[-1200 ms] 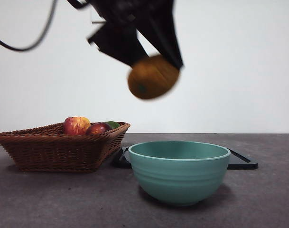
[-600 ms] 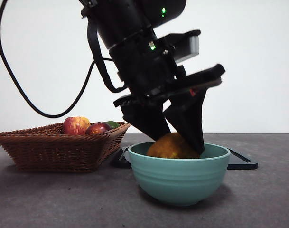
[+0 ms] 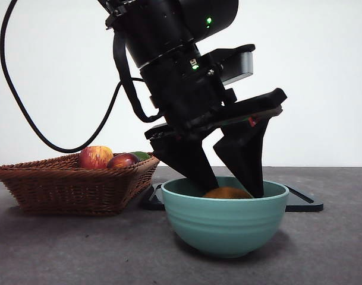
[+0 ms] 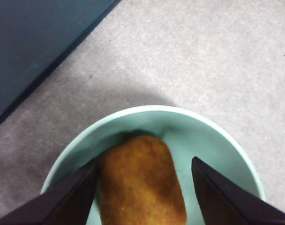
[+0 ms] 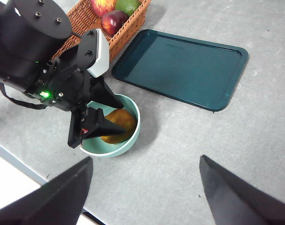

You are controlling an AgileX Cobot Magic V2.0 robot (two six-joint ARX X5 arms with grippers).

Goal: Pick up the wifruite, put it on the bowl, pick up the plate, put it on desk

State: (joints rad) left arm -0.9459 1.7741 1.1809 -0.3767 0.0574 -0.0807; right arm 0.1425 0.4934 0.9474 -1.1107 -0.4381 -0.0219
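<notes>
The brownish-orange wifruite point(image 3: 227, 193) lies inside the mint-green ribbed bowl point(image 3: 225, 222) on the desk point(image 3: 50, 249). My left gripper point(image 3: 233, 189) reaches down into the bowl with its jaws open on either side of the fruit. In the left wrist view the wifruite point(image 4: 140, 183) rests in the bowl point(image 4: 212, 140), one jaw close beside it and a gap at the other. The dark teal plate point(image 5: 179, 65) lies flat behind the bowl. My right gripper point(image 5: 145, 159) is open and empty, high above the table.
A brown wicker basket point(image 3: 68, 184) stands left of the bowl, holding a red-and-yellow apple point(image 3: 95, 156), a dark red fruit point(image 3: 122, 160) and a green fruit point(image 3: 142, 155). The left arm's cable loops above the basket.
The left gripper came down with the wifruite from high above into the bowl. Its jaws have since spread, and the fruit has sunk lower in the bowl.
</notes>
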